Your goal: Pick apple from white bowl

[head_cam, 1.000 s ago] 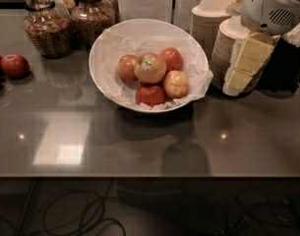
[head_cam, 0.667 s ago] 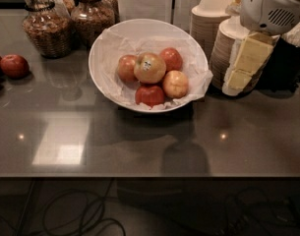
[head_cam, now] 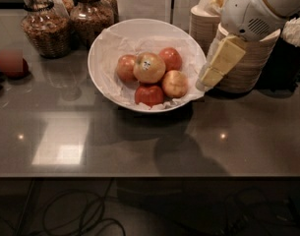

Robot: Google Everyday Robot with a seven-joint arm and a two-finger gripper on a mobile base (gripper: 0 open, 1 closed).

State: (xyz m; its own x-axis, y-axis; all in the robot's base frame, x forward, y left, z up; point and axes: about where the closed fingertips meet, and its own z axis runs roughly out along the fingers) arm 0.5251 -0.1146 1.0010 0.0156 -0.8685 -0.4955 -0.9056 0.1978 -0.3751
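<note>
The apple [head_cam: 148, 67], yellow-green with a reddish blush and a small white sticker, lies on top of the pile in the white bowl [head_cam: 101, 47]. The bowl is lined with crinkled white paper and stands at the middle back of the table. Around the apple lie smaller red apples [head_cam: 149, 95] and a pale orange-yellow apple [head_cam: 175, 83]. My gripper [head_cam: 211, 74] hangs at the bowl's right rim, pointing down and to the left, to the right of the apple and not touching it. It holds nothing that I can see.
Two stacks of beige paper bowls [head_cam: 248, 65] stand right behind the gripper. Glass jars [head_cam: 41, 28] stand at the back left. Loose red apples [head_cam: 14, 67] lie at the left edge. The grey table's front edge [head_cam: 139, 173] runs across, with cables below.
My gripper and arm have moved left, from over the paper bowl stacks to the right rim of the white bowl. The apples and bowl have not moved.
</note>
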